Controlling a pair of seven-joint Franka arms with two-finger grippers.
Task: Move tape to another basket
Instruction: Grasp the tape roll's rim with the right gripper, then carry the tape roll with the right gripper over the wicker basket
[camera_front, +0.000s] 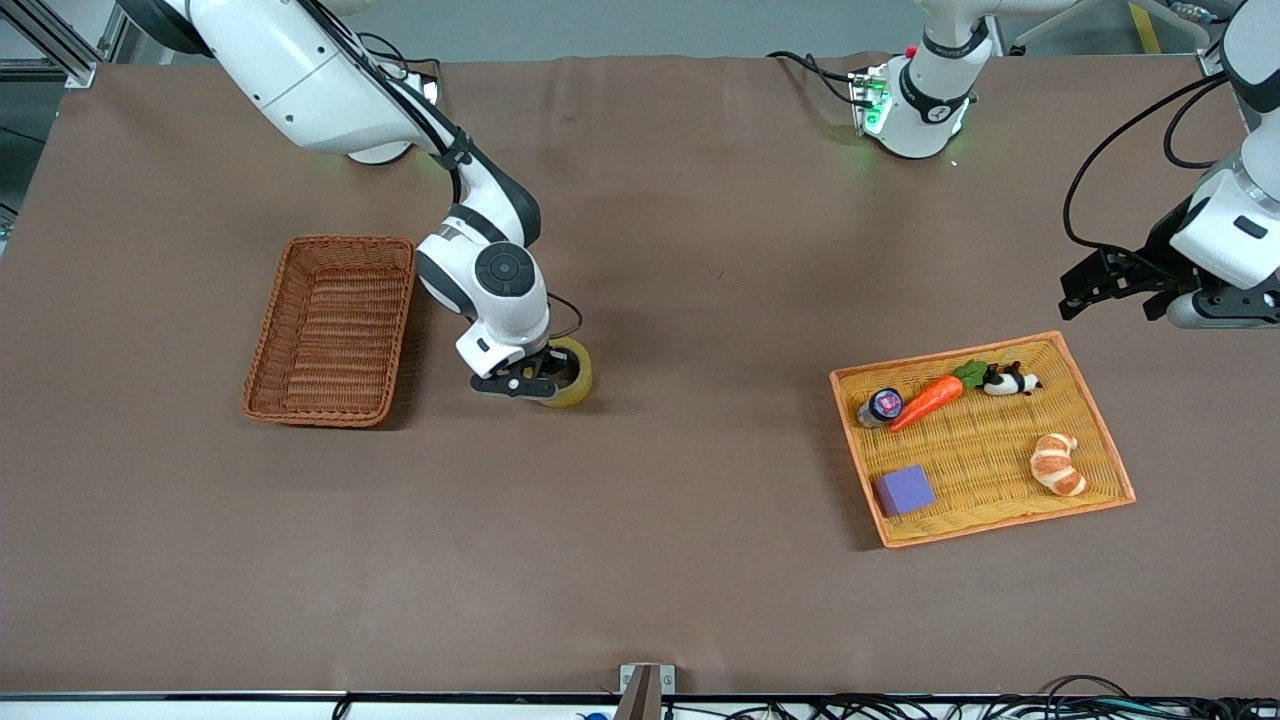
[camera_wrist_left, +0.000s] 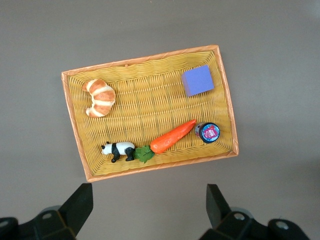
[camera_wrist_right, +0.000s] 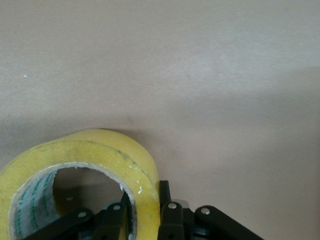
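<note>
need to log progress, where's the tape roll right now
In the front view the tape sits on the table beside the basket, on its left-arm side. The right gripper is shut on its wall, one finger inside the ring.

The tape (camera_wrist_right: 95, 165) looked like glossy translucent yellowish plastic film, and the black fingers (camera_wrist_right: 167, 220) that pinched its wall were matt with small shiny metal rivets. The basket (camera_front: 330, 330) was rough reddish-brown wicker, and the tray (camera_wrist_left: 150, 112) a finer yellow weave with a smooth orange rim. The table (camera_front: 700, 250) wore a matt brown cloth-like cover, while the arm shells were glossy white plastic.
</note>
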